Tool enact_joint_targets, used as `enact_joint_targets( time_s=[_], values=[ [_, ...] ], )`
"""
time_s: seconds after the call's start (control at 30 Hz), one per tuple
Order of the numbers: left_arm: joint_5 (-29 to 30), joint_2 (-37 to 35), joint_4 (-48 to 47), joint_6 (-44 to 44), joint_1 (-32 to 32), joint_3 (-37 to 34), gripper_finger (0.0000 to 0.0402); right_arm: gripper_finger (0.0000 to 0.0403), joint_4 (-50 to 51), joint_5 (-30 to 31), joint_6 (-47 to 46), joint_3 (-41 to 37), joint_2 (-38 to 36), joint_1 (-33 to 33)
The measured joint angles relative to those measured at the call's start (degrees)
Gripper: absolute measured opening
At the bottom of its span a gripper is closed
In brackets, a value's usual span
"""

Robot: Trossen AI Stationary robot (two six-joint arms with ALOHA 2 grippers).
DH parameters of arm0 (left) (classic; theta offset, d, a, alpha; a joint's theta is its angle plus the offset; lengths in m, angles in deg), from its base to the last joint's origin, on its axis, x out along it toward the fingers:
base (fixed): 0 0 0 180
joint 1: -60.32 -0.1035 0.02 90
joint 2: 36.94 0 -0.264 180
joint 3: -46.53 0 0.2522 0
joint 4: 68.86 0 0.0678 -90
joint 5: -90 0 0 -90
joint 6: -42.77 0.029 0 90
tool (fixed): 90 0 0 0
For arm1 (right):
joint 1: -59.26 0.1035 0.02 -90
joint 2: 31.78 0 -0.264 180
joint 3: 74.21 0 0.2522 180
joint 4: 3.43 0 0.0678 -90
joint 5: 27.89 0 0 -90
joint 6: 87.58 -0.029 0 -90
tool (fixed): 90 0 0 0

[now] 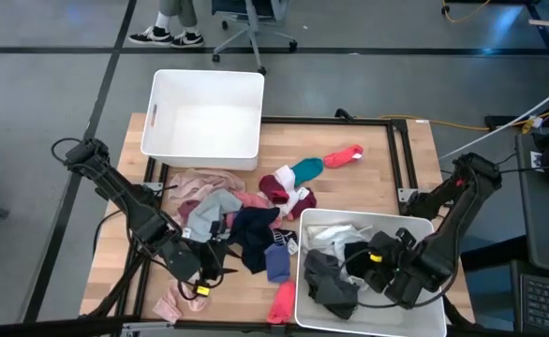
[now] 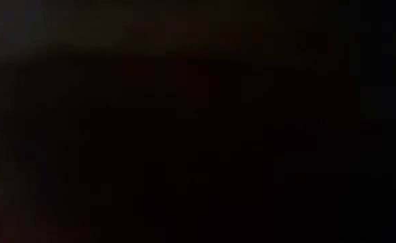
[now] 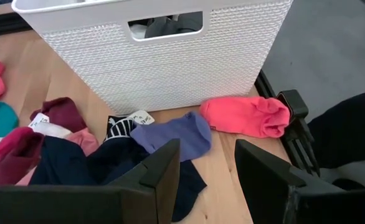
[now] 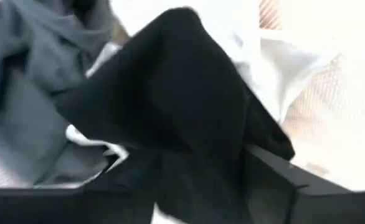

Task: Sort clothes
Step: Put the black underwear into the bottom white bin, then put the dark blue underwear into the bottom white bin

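Over the near bin (image 1: 303,281), the right hand (image 1: 376,267) seems to clasp a black garment (image 4: 170,87); the left hand (image 3: 204,165), fingers apart, faces the blue sock (image 3: 173,134) just ahead on the worktop (image 1: 368,178).

Low view fully dark. Black garment (image 4: 189,106) blurred, hiding right end effector (image 4: 195,180) fingertips.

no readable text, white tags (image 3: 139,116) on a dark garment (image 3: 117,134) too small to read
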Motion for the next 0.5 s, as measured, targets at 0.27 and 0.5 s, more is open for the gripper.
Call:
enact_joint_targets(
  time_s=[0.27, 0.5],
  values=[
    [0.07, 0.0, -0.39, -0.58, 0.0, 0.0, 0.0143, 0.0294, 3.61, -0.57, 0.95, 12.28, 0.0, 0.15],
    [0.98, 0.0, -3.3, -2.64, 1.41, 0.0, 0.0143, 0.0299, -0.06, 13.85, 10.84, 20.85, -0.07, -0.35]
  ],
)
